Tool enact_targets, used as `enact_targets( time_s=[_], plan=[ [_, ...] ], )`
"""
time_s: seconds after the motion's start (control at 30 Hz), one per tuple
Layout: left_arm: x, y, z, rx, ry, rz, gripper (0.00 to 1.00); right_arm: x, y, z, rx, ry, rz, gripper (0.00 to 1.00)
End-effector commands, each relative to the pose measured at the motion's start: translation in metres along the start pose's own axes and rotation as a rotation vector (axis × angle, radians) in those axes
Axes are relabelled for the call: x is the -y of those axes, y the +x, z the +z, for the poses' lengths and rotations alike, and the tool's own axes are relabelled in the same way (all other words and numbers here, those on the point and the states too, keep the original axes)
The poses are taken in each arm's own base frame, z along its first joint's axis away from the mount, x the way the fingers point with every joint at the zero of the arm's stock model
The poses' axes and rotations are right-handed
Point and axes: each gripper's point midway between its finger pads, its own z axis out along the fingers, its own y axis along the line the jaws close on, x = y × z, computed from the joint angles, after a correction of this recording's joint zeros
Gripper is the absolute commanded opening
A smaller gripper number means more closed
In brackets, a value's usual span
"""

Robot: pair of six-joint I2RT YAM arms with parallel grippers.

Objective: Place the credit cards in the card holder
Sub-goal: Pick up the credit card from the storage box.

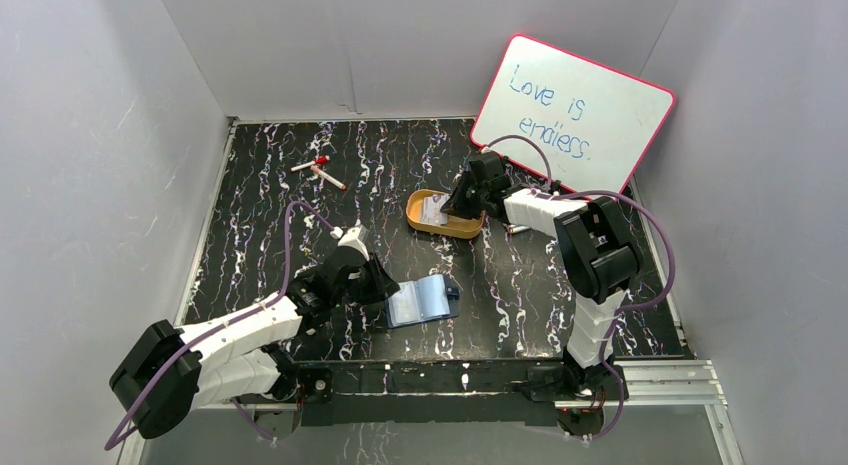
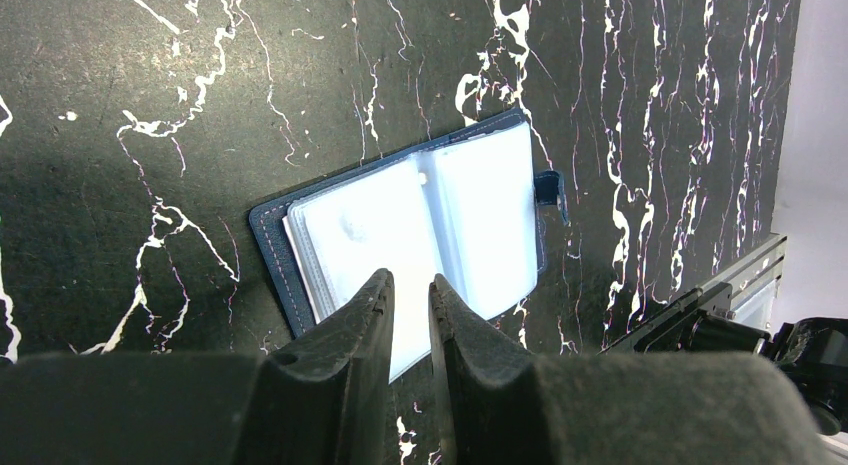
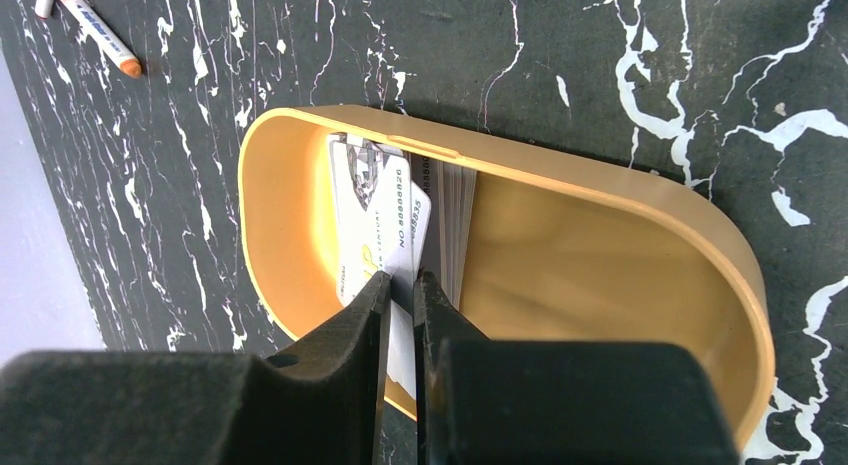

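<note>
A black tabletop [image 1: 260,185] veined with white marbling lies under even light; a plain pale back wall [image 1: 400,45], left wall [image 1: 90,185] and right wall [image 1: 770,235] enclose it; a pink-framed whiteboard [image 1: 575,110] leans in the far right corner.

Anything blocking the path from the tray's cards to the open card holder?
Only the orange tray's wall, which the card in the right gripper must clear; nothing visible lies between it and the card holder.

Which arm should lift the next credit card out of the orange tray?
Right. The right gripper is inside the orange tray, fingers pinching a credit card by its edge; the left gripper is away at the open card holder.
</note>
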Motion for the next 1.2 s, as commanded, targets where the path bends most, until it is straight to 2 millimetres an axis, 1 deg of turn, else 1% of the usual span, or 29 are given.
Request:
enact_targets(
  time_s=[0.0,0.13,0.33,0.57,0.77,0.93,1.03,1.17],
  plan=[
    [0.002,-0.003,0.000,0.008,0.007,-0.006,0.18,-0.004,-0.016,-0.010,0.049,-0.017,-0.005,0.21],
    [0.001,-0.002,0.000,0.006,0.005,-0.007,0.18,0.000,-0.013,-0.009,0.037,-0.009,-0.004,0.31],
    [0.000,-0.001,0.001,0.001,0.004,-0.007,0.18,0.003,-0.009,-0.008,0.025,-0.003,-0.004,0.38],
    [0.000,0.000,0.002,-0.004,0.005,-0.009,0.18,0.003,0.000,-0.005,-0.024,-0.024,-0.003,0.41],
    [0.001,0.000,0.002,-0.003,0.008,-0.009,0.18,0.002,0.002,-0.002,-0.041,-0.027,-0.014,0.43],
    [0.001,0.000,0.003,-0.005,0.004,-0.009,0.18,0.016,0.004,-0.001,-0.050,0.043,-0.037,0.41],
    [0.001,0.001,0.004,-0.010,0.007,-0.009,0.18,0.020,0.004,0.001,-0.056,0.066,-0.052,0.39],
    [0.002,0.001,0.005,-0.010,0.010,-0.013,0.18,0.012,0.000,-0.001,-0.028,0.033,-0.056,0.44]
  ],
)
